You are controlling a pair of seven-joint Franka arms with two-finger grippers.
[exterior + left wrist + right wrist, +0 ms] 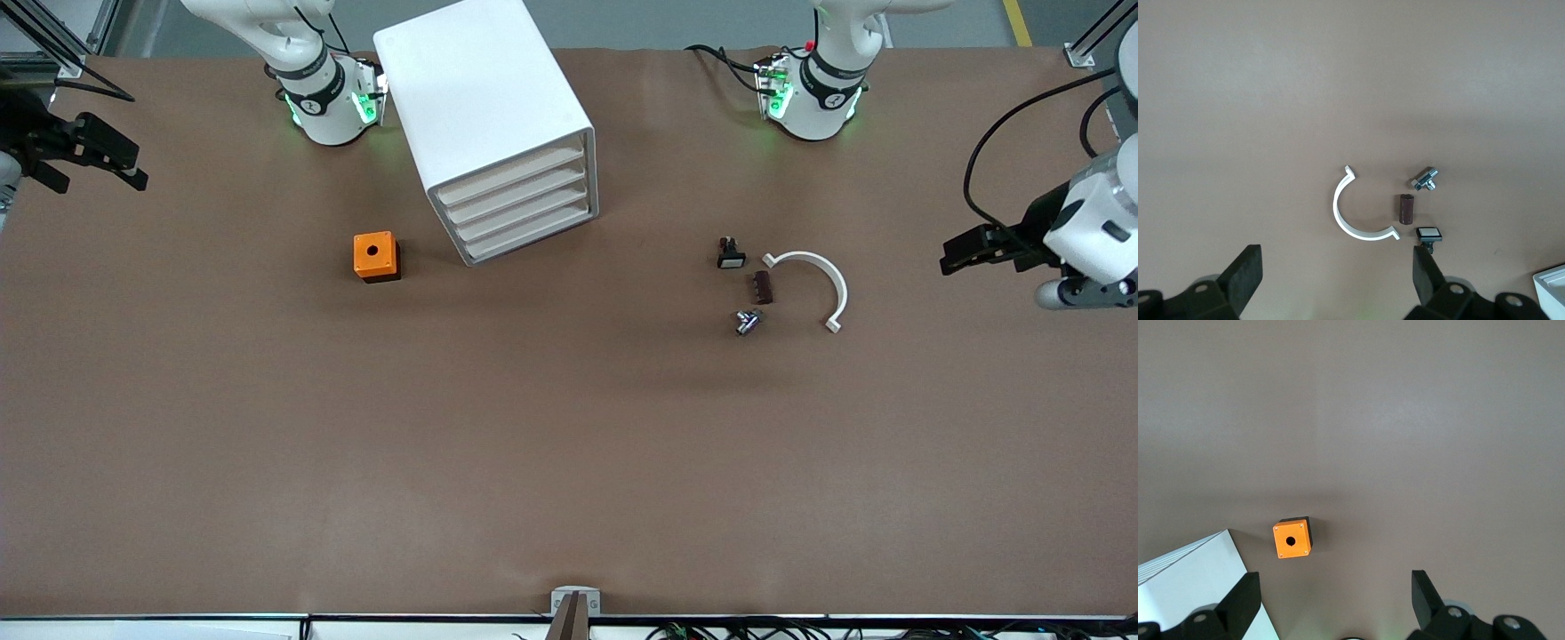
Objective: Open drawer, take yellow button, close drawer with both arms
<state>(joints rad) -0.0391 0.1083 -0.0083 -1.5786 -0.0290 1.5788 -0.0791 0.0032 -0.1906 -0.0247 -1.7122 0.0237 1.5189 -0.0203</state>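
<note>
Claws (1336, 280) (1333, 600) wide, drawer (509, 172) shut

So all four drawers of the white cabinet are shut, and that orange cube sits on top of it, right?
Not quite. The drawers of the cabinet are shut, but the orange cube sits on the table beside it, toward the right arm's end, as the front view shows.

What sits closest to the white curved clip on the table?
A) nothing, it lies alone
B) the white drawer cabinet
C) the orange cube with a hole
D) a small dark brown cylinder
D: the small dark brown cylinder lies right beside the white curved clip, while the orange cube and cabinet sit toward the right arm's end.
</note>
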